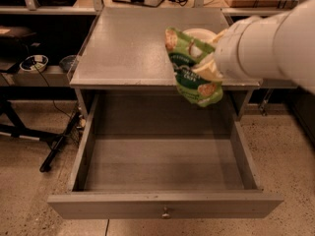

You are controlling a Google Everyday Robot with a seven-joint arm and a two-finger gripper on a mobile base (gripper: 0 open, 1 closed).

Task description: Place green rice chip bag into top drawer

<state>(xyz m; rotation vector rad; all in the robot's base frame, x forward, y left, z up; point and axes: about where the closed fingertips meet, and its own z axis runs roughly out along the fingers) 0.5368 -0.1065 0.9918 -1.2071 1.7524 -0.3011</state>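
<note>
In the centre, the flat grey tabletop (128, 48) stands above the wide, shallow grey wooden top drawer (83, 151), which is pulled fully out. Its floor is bare and its small round metal knob (166, 213) faces the camera.

Right of centre, the glossy green rice chip bag (194, 77) with white lettering hangs in the air. Its lower end dips past the tabletop's front edge, over the rear right part of the drawer. A small white bowl (199, 33) sits on the tabletop, partly hidden behind the bag.

The gripper (209, 69) is clamped on the bag's right side, one pale finger pressed across the pouch. The thick white arm (266, 48) reaches in from the right.

The step in hand looks like the carry: the bag is lifted but not yet inside. The next move likely calls for bringing the bag forward and down, clear of the tabletop's edge. The grip should loosen only once the bag is low over the drawer floor.
</note>
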